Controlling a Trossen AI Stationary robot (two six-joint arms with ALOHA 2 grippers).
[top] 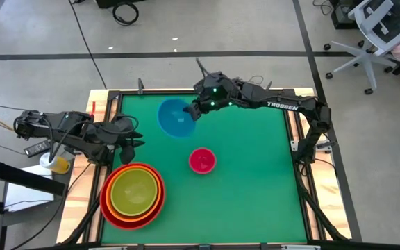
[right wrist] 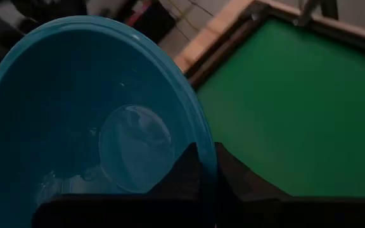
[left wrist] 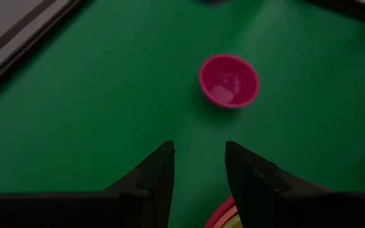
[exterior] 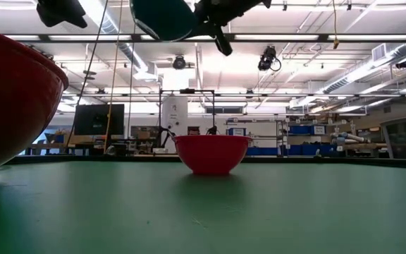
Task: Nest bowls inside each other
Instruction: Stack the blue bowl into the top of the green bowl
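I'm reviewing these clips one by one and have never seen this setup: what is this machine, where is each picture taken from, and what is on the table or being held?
It is a robot with two dark arms at a green table. One picture looks straight down, one looks level across the tabletop, and two come from cameras on the arms' wrists. The right gripper is shut on the rim of the blue bowl, held up off the table. The left gripper is open and empty beside a stack near the table's left front corner: red bowl, orange bowl, yellow-green bowl, one inside another. The pink bowl stands alone mid-table.
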